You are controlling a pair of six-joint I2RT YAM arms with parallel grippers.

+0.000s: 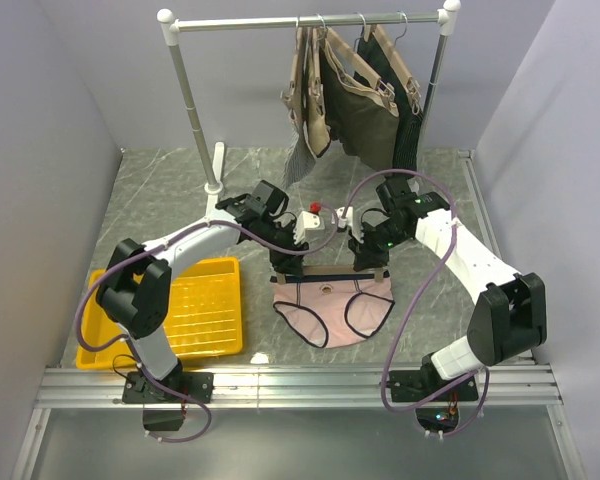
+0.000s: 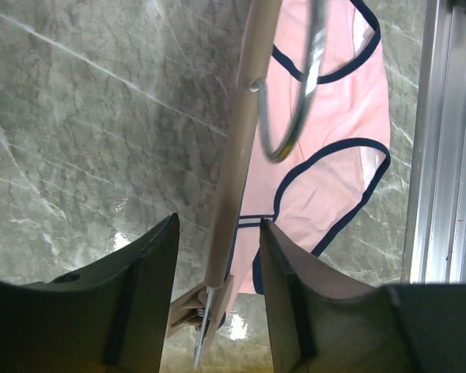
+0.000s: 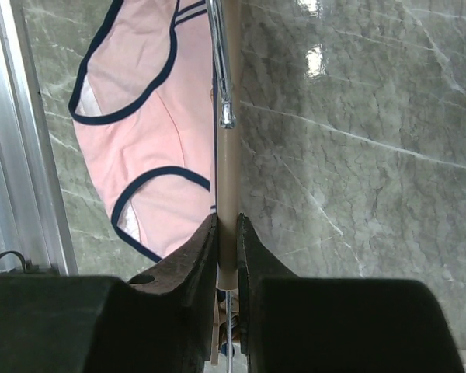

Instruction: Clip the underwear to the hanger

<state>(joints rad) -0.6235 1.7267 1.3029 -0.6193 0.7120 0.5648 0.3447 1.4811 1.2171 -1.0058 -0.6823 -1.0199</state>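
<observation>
Tray [image 1: 195,305] of yellow ribbed plastic sits at the left of the grey marble bench [image 1: 180,190], just beside the left arm's base. The left gripper [image 2: 218,221] reaches in over the middle of the bench. Its jaws stand about half apart and straddle the left end of the hanger [image 1: 325,272], with a gap on each side of the tan bar, so they grip nothing. Just below them in the wrist view is that end's clip [image 2: 198,307]; I cannot tell whether it bites the fabric.

The hanger is held up over the bench's near middle, with its silver wire hook [image 2: 316,39] over the pink cloth. The underwear [image 1: 330,312] hangs from the raised hanger between the 2 grippers. Its navy-edged waistband runs along the bar, and its leg holes point toward the aluminium rail [image 1: 280,380] at the near edge.

At the hanger's right end, the right gripper [image 3: 227,219] has its jaws drawn in to a narrow slit and pinched on the bar.

Behind, toward the right of the bench, a white rack [image 1: 280,22] carries several dark olive and black garments [image 1: 365,110] on similar tan hangers.
</observation>
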